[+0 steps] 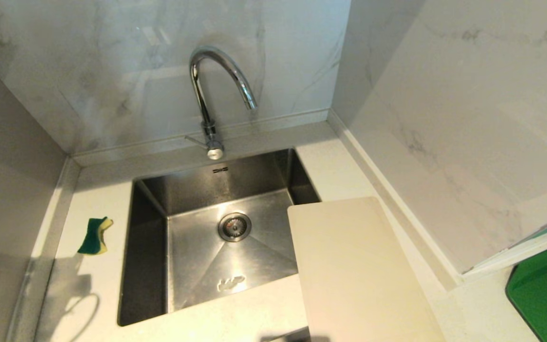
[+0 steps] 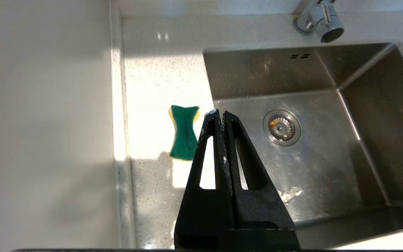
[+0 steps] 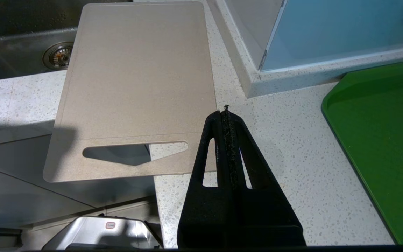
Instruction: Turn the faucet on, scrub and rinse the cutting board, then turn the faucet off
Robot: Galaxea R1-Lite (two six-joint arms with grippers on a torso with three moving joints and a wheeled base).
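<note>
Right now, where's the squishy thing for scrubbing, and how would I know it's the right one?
Find the steel sink set in the pale counter. On the counter to its left, apart from the rim, lies the sponge, by itself near the side wall. It is small and pinched in at the waist, dark green on top with yellow underneath, unlike the big flat green board far on the right.

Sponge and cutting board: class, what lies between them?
In the head view, the steel sink with its drain lies between the sponge and the cutting board.
</note>
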